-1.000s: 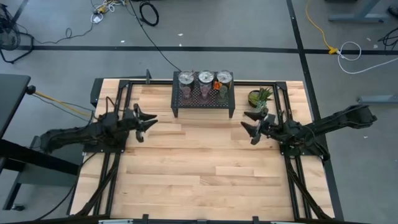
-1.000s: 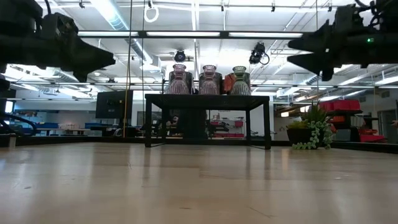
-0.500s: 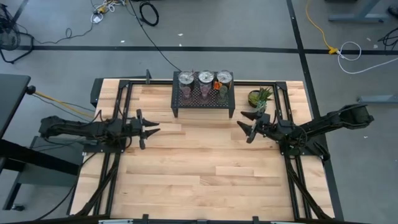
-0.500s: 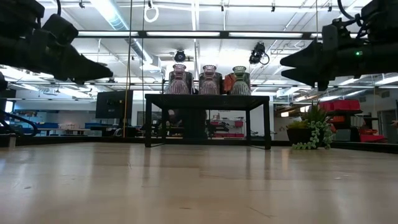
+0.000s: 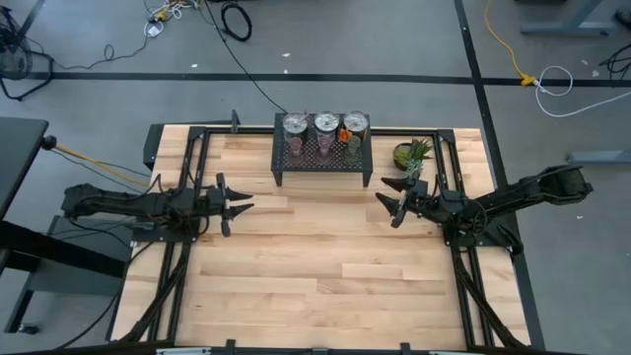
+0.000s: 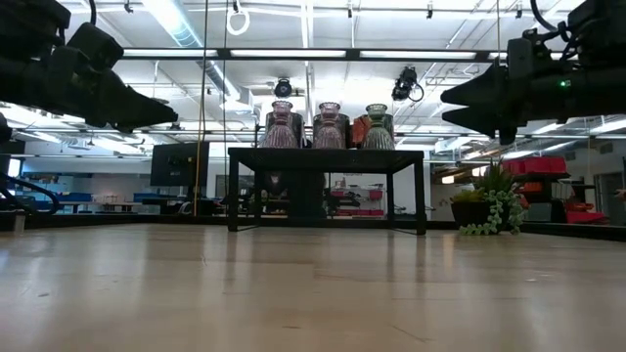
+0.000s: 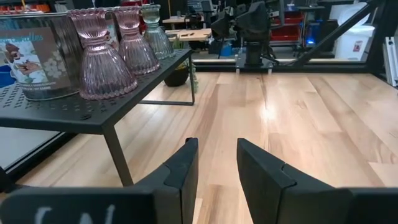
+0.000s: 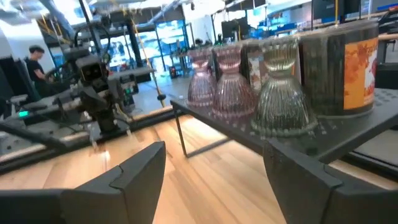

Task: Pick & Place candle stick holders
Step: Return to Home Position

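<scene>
Left tool (image 7: 215,143): I hold it over the left side of the bench (image 5: 315,266), fingers a narrow gap apart, gripping nothing.
Right tool (image 8: 214,146): I hold it over the right side, fingers spread wide, empty.
Rack (image 5: 322,163): black mesh, at the far middle of the bench.
Candle stick holders (image 5: 325,133): all three on the rack top, two pink glass ones and a green one, with three candle jars behind them.
Plant (image 5: 411,154): just right of the rack.
</scene>
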`<state>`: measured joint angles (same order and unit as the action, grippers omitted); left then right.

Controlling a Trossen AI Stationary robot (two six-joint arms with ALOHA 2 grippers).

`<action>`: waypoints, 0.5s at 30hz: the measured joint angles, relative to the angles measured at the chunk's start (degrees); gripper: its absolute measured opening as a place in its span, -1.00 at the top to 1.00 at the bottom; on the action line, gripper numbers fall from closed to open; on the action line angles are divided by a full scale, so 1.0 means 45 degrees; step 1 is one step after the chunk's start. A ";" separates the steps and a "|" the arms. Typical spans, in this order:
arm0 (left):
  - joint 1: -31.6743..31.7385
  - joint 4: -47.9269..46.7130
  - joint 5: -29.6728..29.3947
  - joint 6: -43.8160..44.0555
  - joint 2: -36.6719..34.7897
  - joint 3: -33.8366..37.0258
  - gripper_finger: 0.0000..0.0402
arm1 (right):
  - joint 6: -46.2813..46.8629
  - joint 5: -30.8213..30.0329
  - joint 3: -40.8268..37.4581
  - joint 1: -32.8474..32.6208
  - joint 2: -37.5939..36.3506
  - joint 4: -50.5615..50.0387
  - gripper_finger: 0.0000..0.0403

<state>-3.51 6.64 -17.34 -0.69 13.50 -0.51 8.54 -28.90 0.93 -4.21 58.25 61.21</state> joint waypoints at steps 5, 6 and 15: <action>-0.0066 -0.0108 0.0004 0.0001 -0.0145 0.0005 0.43 | -0.0010 -0.0242 0.0000 0.0005 -0.1679 -0.1286 -0.34; -0.0154 -0.0135 -0.0005 0.0005 -0.0261 0.0005 0.43 | -0.0010 -0.0243 0.0000 0.0008 -0.2060 -0.1573 -0.34; -0.2141 -0.0085 -0.0080 0.0015 -0.3009 0.0010 0.43 | -0.0010 -0.0137 0.0000 0.0000 -0.5856 -0.2581 -0.34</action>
<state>-13.14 6.26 -17.70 -0.62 -0.04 -0.47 8.49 -29.52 0.93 -4.21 31.90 49.60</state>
